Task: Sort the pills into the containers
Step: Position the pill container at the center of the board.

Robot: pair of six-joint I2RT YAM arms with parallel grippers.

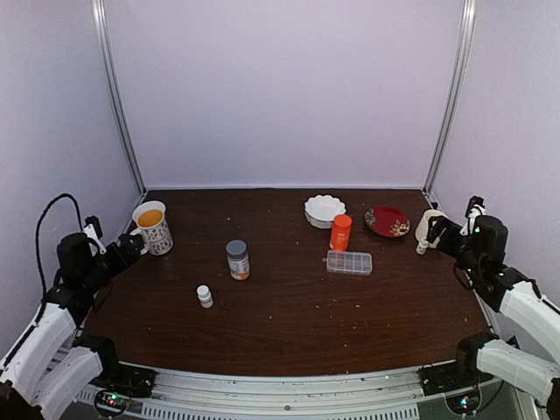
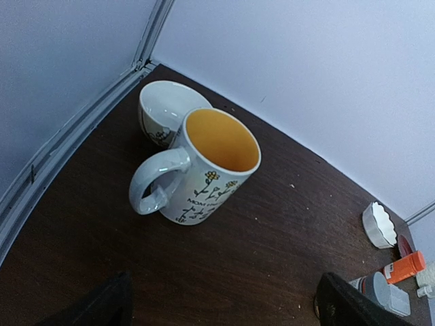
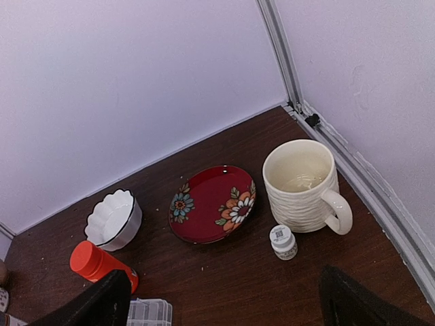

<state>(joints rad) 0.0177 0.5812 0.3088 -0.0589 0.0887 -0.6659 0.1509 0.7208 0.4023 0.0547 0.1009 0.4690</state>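
Note:
The clear pill box (image 1: 349,262) lies flat right of the table's middle, lid down; its corner shows in the right wrist view (image 3: 149,312). Tiny pale specks that may be pills lie scattered on the dark table (image 1: 271,305), also in the left wrist view (image 2: 292,185) and the right wrist view (image 3: 202,267). My left gripper (image 1: 131,248) is open and empty at the far left, just short of a flowered mug (image 2: 204,163). Its fingers (image 2: 102,305) stand wide apart. My right gripper (image 1: 442,234) is open and empty at the far right, near a cream mug (image 3: 302,183).
An orange bottle (image 1: 340,233) stands just behind the pill box. A grey-capped labelled bottle (image 1: 237,260) and a small white bottle (image 1: 205,296) stand mid-left. A white fluted bowl (image 1: 325,210), a red flowered plate (image 1: 387,221) and another small white bottle (image 3: 283,242) are at the back right.

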